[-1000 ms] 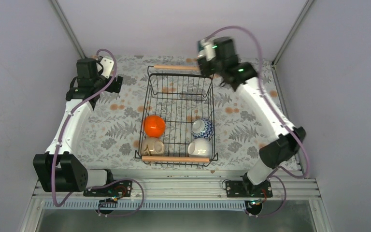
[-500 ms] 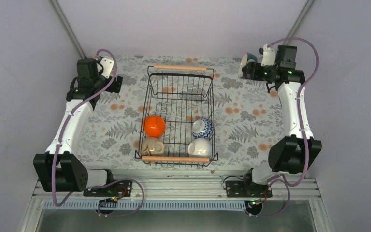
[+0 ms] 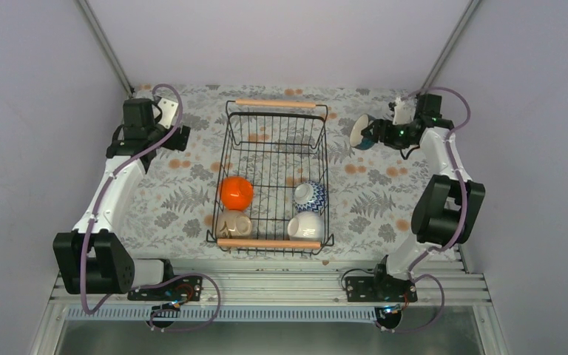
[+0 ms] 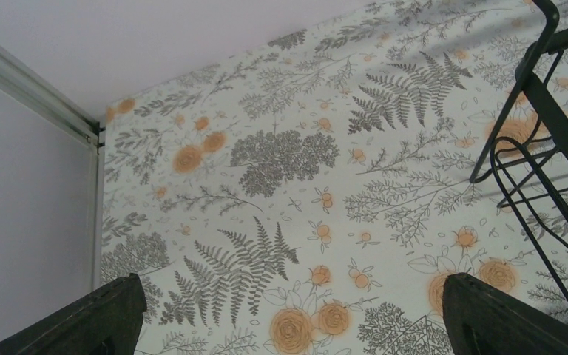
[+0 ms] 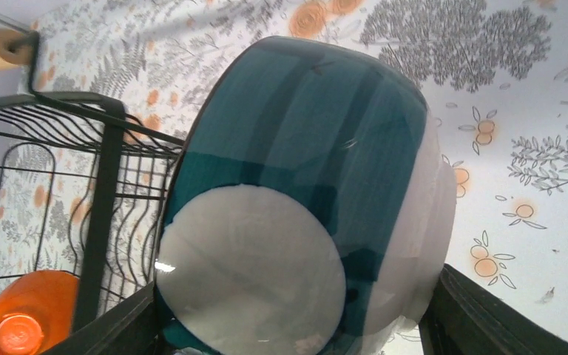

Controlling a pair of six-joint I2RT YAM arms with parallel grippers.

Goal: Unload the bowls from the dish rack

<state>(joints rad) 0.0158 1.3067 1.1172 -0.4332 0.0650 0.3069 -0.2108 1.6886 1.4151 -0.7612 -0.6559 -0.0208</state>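
- Right jaws: closed on the teal bowl [image 3: 361, 134], one finger on each side of it. The bowl is tipped on its side, outside the dish rack [image 3: 220, 171] and just right of the rack's far right corner. It is held clear of the bench [image 3: 170, 200].
- Right wrist view: the teal bowl's [image 5: 303, 148] round white base faces the camera.
- Left jaws: wide apart and empty, over the far left of the bench, left of the rack.
- Dish rack: stands mid-bench, with one wooden handle [image 3: 268, 242] near and the other [image 3: 275, 103] far.
- Rack contents, all in the near half:
  - orange bowl [image 3: 236, 192], left;
  - beige bowl [image 3: 233, 222], near left corner;
  - blue-and-white bowl [image 3: 310, 197], right;
  - white bowl [image 3: 305, 225], near right corner.
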